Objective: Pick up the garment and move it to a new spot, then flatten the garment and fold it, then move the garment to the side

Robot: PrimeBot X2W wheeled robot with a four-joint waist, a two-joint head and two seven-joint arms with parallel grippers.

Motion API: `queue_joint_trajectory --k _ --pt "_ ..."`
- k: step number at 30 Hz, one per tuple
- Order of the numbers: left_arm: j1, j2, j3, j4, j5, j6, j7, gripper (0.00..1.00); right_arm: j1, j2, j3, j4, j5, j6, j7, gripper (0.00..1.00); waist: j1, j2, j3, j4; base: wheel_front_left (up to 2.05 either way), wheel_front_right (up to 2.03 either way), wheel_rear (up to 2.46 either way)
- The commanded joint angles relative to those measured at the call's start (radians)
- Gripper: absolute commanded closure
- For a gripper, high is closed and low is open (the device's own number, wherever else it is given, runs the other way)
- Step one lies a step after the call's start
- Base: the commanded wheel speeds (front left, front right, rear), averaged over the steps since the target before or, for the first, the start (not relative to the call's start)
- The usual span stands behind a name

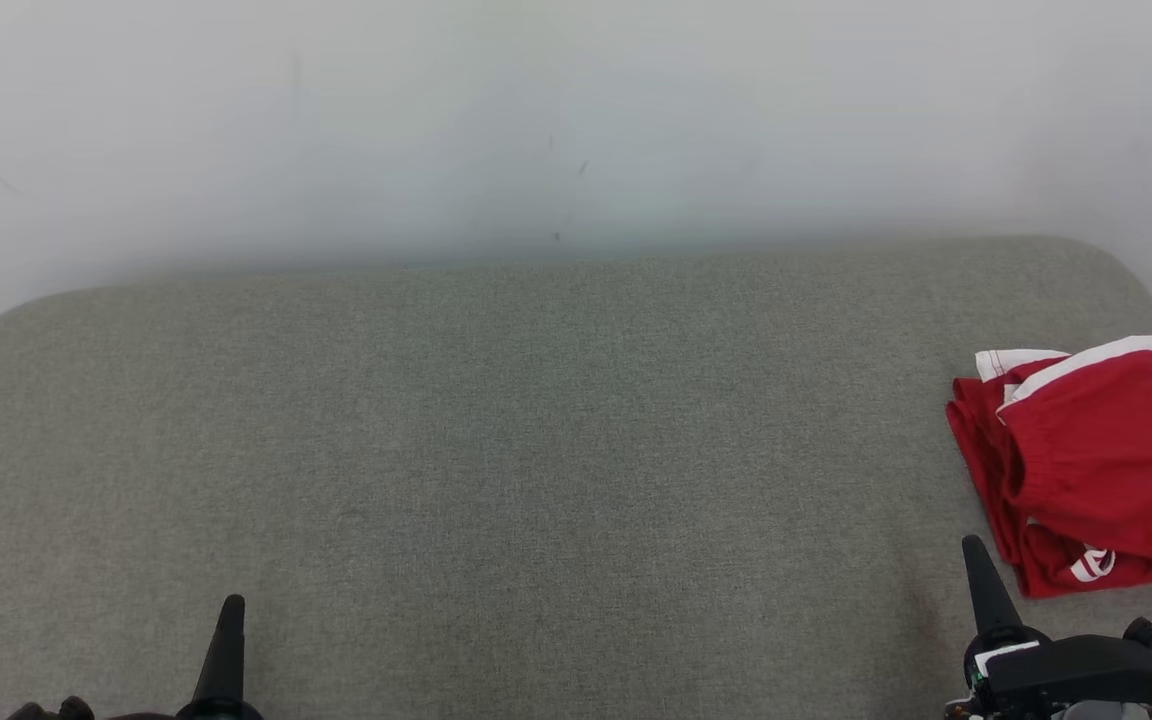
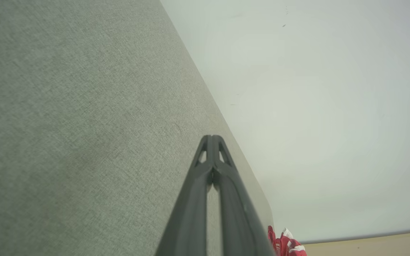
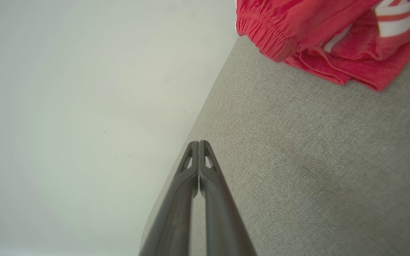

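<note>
As we looked down from the head, the grey padded surface (image 1: 536, 450) lay wide and open to its rounded far edge under the white wall (image 1: 536, 120); the folded red garment (image 1: 1106, 460) sat at its right edge, near our right gripper (image 1: 973, 545). Our left gripper (image 1: 233, 602) sat well apart. Each wrist view showed fingers pressed together, holding nothing.

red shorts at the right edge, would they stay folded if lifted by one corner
Probably not: the red shorts lie in soft, wrinkled layers, so they would likely droop and unfold. They look thin, so likely light. The gathered waistband may give a firmer hold.
</note>
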Motion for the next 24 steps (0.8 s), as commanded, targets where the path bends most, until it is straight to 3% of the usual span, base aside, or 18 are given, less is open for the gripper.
queue_joint_trajectory --k 1,24 --pt "-0.022 0.006 0.005 -0.007 -0.026 -0.005 0.007 1.0 -0.019 0.001 -0.007 -0.013 0.022 0.0 0.007 1.0 -0.0001 0.0 0.0 0.0 0.0 0.0 0.0" --pt "-0.054 0.007 0.013 -0.002 -0.249 -0.019 0.064 1.0 -0.019 0.016 -0.043 -0.044 0.224 0.001 0.063 1.0 -0.0001 0.0 0.008 0.005 0.0 0.0 0.0"
